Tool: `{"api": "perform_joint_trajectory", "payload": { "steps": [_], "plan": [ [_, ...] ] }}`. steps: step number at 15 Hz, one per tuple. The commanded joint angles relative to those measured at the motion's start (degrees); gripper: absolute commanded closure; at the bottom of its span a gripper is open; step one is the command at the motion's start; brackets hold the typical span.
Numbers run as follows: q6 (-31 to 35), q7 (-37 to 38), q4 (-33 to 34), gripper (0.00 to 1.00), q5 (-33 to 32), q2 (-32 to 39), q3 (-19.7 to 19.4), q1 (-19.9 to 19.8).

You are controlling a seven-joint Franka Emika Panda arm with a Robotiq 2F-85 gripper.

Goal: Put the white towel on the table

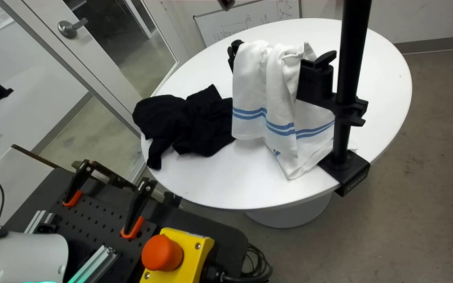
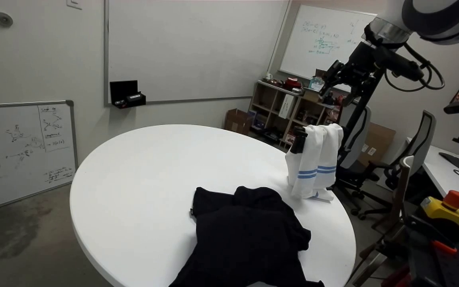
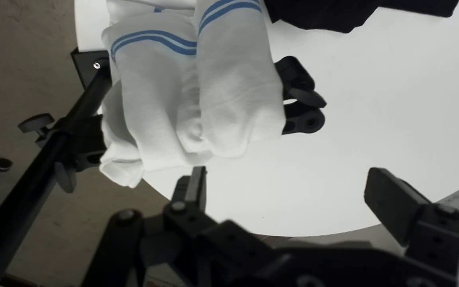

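White with blue stripes, the towel point(image 1: 266, 92) hangs over a black bracket point(image 1: 316, 80) that juts from a pole point(image 1: 351, 51) at the edge of the round bench point(image 1: 218, 182). Its folds drop on both sides, and a lower corner seems to meet the bench beside the pole's foot point(image 1: 350, 171); the bracket's tip pokes out beyond the towel in both exterior views. The hand point(image 3: 287, 181) is released: its fingers point(image 3: 391, 207) stand wide apart in the wrist view, the white of the bench showing between them. In an exterior view it is higher than the towel and apart from it. Crumpled black cloth point(image 1: 195, 125) lies on the bench near the towel. Off the bench, a yellow box point(image 1: 190, 253) with a red-orange button point(image 1: 161, 252) sits near two black clamps point(image 1: 136, 204) with orange tips. Beyond, a whiteboard point(image 2: 22, 155) stands low by the wall point(image 2: 46, 59), its writing mostly too small to read, and chairs point(image 2: 416, 147) stand farther off.
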Motion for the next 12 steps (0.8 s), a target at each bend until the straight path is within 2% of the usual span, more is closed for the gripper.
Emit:
{"api": "perform_joint_trajectory", "payload": {
  "steps": [1, 6, 8, 12],
  "plan": [
    [2.6, 3.7, 3.1, 0.0, 0.0, 4.9, -2.2, -0.1],
    [2.3, 13.1, 7.0, 0.0, -0.2, 10.2, -5.4, 1.3],
    [1.9, 19.1, 8.4, 0.0, -1.9, 12.3, -7.3, 2.9],
    [2.2, 25.9, 10.4, 0.0, 0.2, 15.9, -9.0, 6.1]
  ]
}}
